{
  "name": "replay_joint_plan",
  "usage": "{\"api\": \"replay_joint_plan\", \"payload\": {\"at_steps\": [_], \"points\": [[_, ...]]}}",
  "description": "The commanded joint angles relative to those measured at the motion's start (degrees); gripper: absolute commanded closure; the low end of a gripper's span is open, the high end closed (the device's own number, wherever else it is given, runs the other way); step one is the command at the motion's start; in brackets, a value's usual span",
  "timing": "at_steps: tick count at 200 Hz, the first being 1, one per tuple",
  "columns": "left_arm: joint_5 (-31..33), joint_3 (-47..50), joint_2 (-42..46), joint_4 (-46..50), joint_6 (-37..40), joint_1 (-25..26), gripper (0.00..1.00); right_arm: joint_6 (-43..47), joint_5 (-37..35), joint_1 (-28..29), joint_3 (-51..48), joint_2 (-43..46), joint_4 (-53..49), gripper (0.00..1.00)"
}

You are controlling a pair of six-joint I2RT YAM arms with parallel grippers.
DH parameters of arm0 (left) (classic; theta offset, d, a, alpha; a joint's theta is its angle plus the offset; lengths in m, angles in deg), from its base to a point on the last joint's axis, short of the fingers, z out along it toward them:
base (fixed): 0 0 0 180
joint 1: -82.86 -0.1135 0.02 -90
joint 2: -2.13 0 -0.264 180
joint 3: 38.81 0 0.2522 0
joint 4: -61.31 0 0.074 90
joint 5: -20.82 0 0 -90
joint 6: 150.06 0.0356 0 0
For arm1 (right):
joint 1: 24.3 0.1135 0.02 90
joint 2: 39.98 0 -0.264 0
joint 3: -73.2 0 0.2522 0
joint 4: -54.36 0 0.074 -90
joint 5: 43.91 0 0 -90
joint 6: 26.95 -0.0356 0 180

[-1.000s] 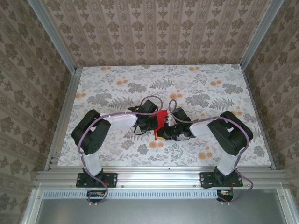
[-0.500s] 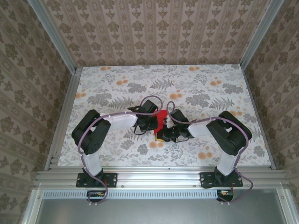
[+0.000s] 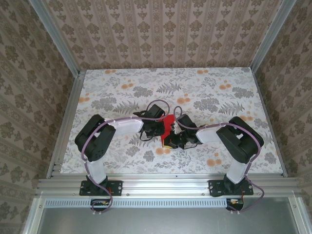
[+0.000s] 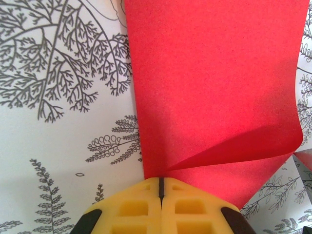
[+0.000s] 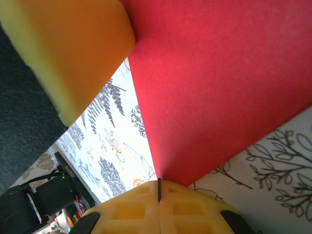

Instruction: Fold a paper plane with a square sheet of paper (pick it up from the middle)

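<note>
The square sheet of paper (image 3: 168, 122) is bright red and held up just above the table's middle, between my two wrists. In the left wrist view the sheet (image 4: 209, 73) spreads away from my left gripper (image 4: 160, 184). Those yellow jaws are shut on its near edge, and the right side of the sheet curls over into a soft fold. My right gripper (image 5: 159, 188) is shut on a corner of the same sheet (image 5: 214, 83). One yellow finger (image 5: 73, 48) of the left gripper looms close at the upper left of the right wrist view.
The table (image 3: 117, 92) wears a cloth printed with grey ferns and orange flowers. Aluminium rails (image 3: 66, 126) run along its sides, and patterned walls stand behind them. Both arms bend inward, elbows out, toward the middle.
The right wrist has shifted slightly left, closer to the left gripper. The red sheet stays pinched by both grippers.
</note>
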Motion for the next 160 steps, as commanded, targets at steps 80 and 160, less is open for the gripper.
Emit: {"api": "replay_joint_plan", "payload": {"at_steps": [80,160], "points": [[1.24,1.07,-3.09,4.20,-0.53,0.39,0.99,2.78,-7.07,-4.78,1.15,8.74,-5.73,0.92],[0.90,0.52,-3.01,4.45,-0.02,0.47,1.00,3.00,-6.02,-5.03,4.47,0.13,-5.17,0.92]]}}
